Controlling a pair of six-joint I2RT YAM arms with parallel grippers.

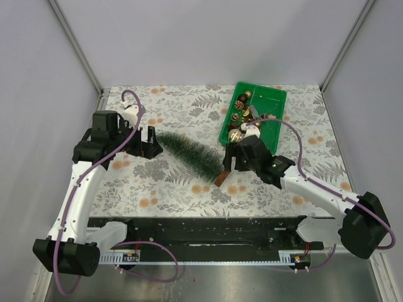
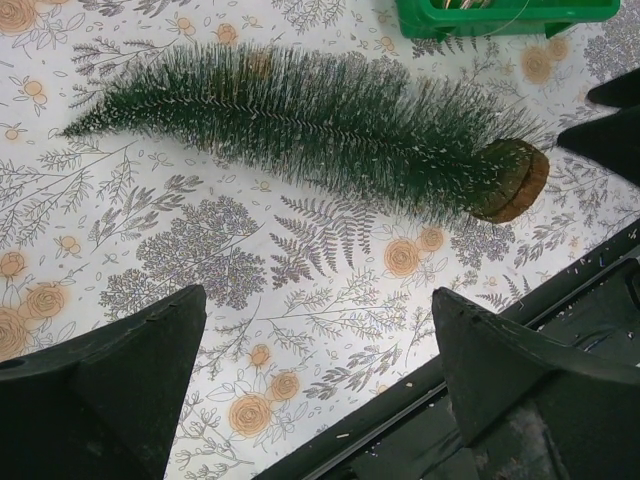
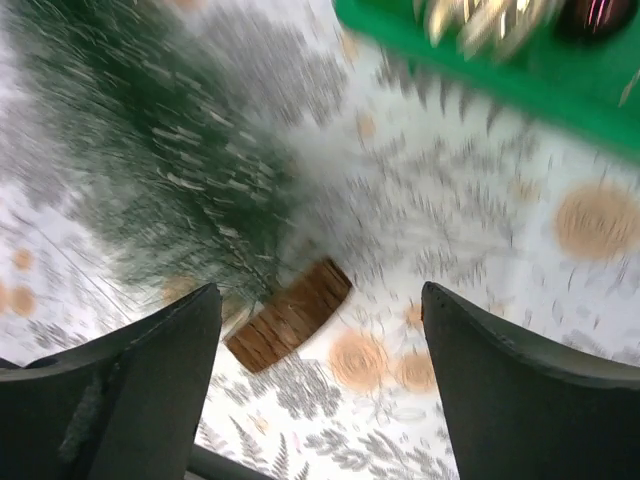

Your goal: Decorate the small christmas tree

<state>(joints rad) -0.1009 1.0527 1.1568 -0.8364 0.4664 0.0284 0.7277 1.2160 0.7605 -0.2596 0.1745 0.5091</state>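
Flat on its side on the floral tablecloth (image 1: 189,100): the small christmas tree (image 1: 189,153), roughly mid-table. Points its tip up and left toward the left gripper (image 1: 149,143), with the wooden disc base (image 1: 220,177) at the lower right end, tipped on edge against the cloth. Lies near the front left corner of the green bin (image 1: 252,116) (ornaments (image 1: 242,113) inside, gold and brown, too small to sort out).

At the tip end, the left gripper: jaws spread wide, nothing between them. Sits close to the tree's tip, clear of the bristles. From its wrist camera, the whole tree stretched across the cloth beyond the two dark fingers (image 2: 130,380), frosted tips plain to see.

At the base end, the right gripper (image 3: 320,290): jaws likewise spread apart, holding nothing. Hangs above the wooden disc, between it and the bin's near wall in the overhead view. Wrist view here smeared by blur. Shows the disc below and between the two fingers, bristles off to the left, and the green wall at the upper right. Cannot tell whether either finger brushes the bristles.
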